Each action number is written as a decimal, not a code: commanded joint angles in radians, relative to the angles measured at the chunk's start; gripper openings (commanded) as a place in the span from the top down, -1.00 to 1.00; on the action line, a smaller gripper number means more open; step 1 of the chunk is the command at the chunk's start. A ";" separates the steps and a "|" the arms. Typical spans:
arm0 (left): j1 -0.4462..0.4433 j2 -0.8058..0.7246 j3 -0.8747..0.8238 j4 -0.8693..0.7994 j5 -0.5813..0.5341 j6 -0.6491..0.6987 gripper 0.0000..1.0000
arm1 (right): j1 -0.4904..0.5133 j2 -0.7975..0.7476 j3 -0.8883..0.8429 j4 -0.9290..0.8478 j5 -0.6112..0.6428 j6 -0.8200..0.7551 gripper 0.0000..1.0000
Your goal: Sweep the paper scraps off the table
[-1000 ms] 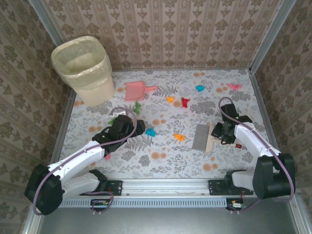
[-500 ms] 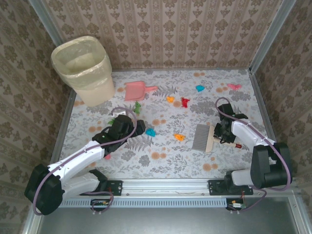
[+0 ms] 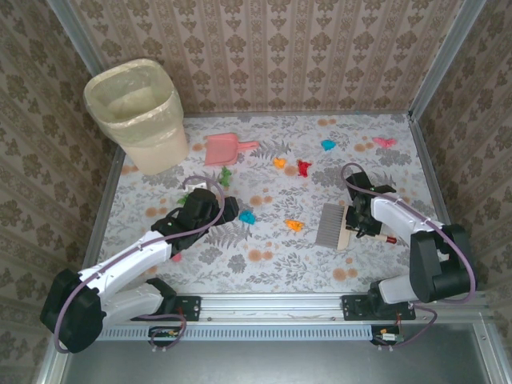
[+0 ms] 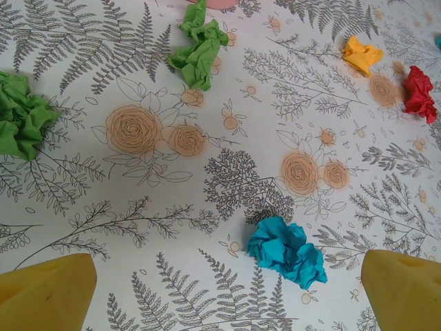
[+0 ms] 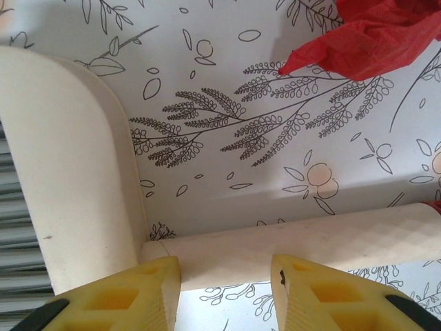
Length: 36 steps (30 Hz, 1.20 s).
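Observation:
Several small crumpled paper scraps lie across the table [image 3: 264,268]: blue [image 3: 246,216], orange [image 3: 294,226], red [image 3: 304,167], green [image 3: 227,174] and pink [image 3: 384,142] among them. My left gripper [image 4: 227,296] hangs open well above the cloth, the blue scrap [image 4: 286,252] lying between its yellow fingertips and untouched. Green [image 4: 200,48], orange [image 4: 362,54] and red [image 4: 419,93] scraps lie beyond it. My right gripper [image 5: 224,289] hovers low over the cream brush handle [image 5: 310,241], close to the brush head [image 5: 69,172]. Its jaws are apart and line up along the handle. A red scrap [image 5: 386,34] lies just past it.
The brush [image 3: 332,226] lies flat at centre right, bristles to the left. A pink dustpan [image 3: 222,149] rests at the back beside a lined cream bin [image 3: 138,112] in the back left corner. Patterned walls close in three sides.
My right gripper has slid left along the brush handle toward the brush head, and its jaws stand narrower. The left arm and the scraps have not moved.

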 commanded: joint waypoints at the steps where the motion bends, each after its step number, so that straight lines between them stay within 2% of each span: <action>1: -0.004 0.001 0.017 -0.012 0.008 -0.006 -1.00 | 0.005 0.004 0.007 -0.048 0.029 0.006 0.20; 7: -0.005 0.001 0.017 -0.012 0.013 -0.007 -1.00 | 0.019 -0.067 -0.022 -0.046 0.001 0.027 0.42; 12: -0.005 0.001 0.017 -0.013 0.014 -0.007 -1.00 | 0.042 -0.124 -0.037 -0.074 -0.020 0.051 0.45; 15: -0.004 0.001 0.017 -0.013 0.013 -0.006 -1.00 | 0.063 -0.155 -0.058 -0.072 -0.052 0.075 0.61; 18: -0.004 0.002 0.018 -0.013 0.013 -0.006 -1.00 | 0.074 -0.165 -0.079 -0.080 -0.055 0.099 0.62; 22: -0.004 0.002 0.018 -0.014 0.013 -0.009 -1.00 | 0.082 -0.180 -0.130 -0.042 -0.079 0.139 0.78; 26: -0.005 0.001 0.019 -0.018 0.010 -0.009 -1.00 | 0.085 -0.150 -0.153 -0.007 -0.080 0.151 0.91; 32: -0.005 0.000 0.019 -0.021 0.006 -0.008 -1.00 | 0.089 -0.070 -0.138 0.084 -0.141 0.167 0.92; 36: -0.005 -0.002 0.023 -0.026 0.002 -0.008 -1.00 | 0.093 0.005 -0.093 0.109 -0.127 0.168 0.91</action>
